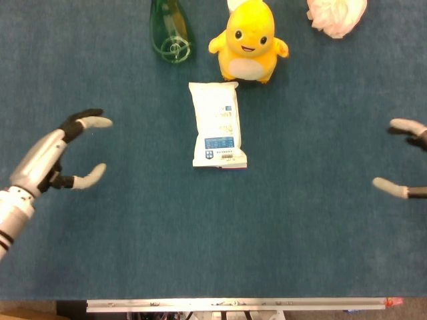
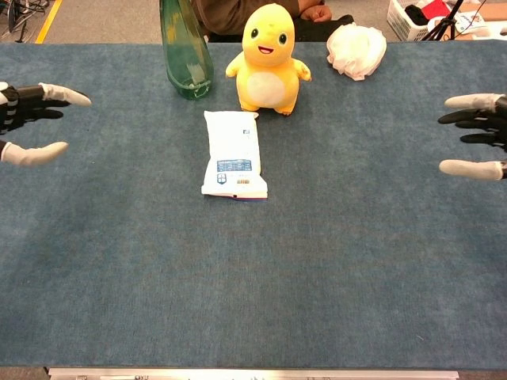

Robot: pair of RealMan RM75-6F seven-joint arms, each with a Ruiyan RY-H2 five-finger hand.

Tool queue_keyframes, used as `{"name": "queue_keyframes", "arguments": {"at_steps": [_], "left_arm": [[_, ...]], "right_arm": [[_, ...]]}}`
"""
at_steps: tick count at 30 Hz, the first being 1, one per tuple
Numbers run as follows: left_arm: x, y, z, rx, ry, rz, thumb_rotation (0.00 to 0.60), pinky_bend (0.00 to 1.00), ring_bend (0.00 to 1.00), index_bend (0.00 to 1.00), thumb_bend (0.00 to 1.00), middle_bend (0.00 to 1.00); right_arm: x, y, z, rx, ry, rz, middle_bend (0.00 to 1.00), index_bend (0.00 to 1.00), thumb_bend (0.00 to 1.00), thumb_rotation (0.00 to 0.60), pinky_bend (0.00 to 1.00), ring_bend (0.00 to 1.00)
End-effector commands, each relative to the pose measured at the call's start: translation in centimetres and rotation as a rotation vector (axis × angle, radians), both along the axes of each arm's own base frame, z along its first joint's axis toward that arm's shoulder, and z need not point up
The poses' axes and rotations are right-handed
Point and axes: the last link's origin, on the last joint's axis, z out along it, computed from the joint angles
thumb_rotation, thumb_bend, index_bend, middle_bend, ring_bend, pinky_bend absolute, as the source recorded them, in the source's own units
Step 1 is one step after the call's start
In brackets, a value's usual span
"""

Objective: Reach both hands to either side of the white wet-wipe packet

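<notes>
We have the flat white rectangular wet-wipe packet (image 1: pixel 217 125) lying near the middle of the blue felt-covered worktop (image 1: pixel 213 240), toward its far edge, long axis running from far edge to near edge, blue label at the near end. It sits just in front of the yellow plush dragon toy (image 1: pixel 249 41), its far end right at the toy's foot.

Our left hand (image 1: pixel 63 153) is over the left side of the worktop, fingers spread and pointing at the packet, holding nothing. Our right hand (image 2: pixel 479 131) shows only at the right edge, fingers also apart and empty.

Key relation: packet lies between the two hands, both well apart from it; in the head view the left looks nearer. Each long side faces a hand, so we judge both need straight inward travel.

Tall green glass bottle (image 1: pixel 170 30) and crumpled white tissue (image 1: pixel 337 15) stand along the far edge.
</notes>
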Motion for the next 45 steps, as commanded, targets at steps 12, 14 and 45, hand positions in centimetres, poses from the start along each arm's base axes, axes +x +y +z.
{"name": "queue_keyframes", "arguments": {"at_steps": [12, 14, 45], "left_arm": [[5.2, 1.6, -4.2, -0.225, -0.19, 0.153, 0.6, 0.05, 0.0, 0.19, 0.38, 0.09], [5.9, 1.7, -4.8, -0.234, -0.195, 0.143, 0.6, 0.05, 0.0, 0.19, 0.38, 0.09], [9.7, 3.0, -8.9, -0.236, -0.225, 0.172, 0.6, 0.05, 0.0, 0.13, 0.5, 0.07]], "right_arm": [[3.3, -1.6, -4.0, 0.205, -0.15, -0.046, 0.24, 0.21, 0.34, 0.6, 0.16, 0.11], [3.6, -1.7, -4.3, 0.2, -0.151, -0.042, 0.24, 0.21, 0.34, 0.6, 0.16, 0.11], [4.8, -1.9, -5.3, 0.167, -0.191, -0.072, 0.23, 0.21, 0.29, 0.6, 0.16, 0.11]]}}
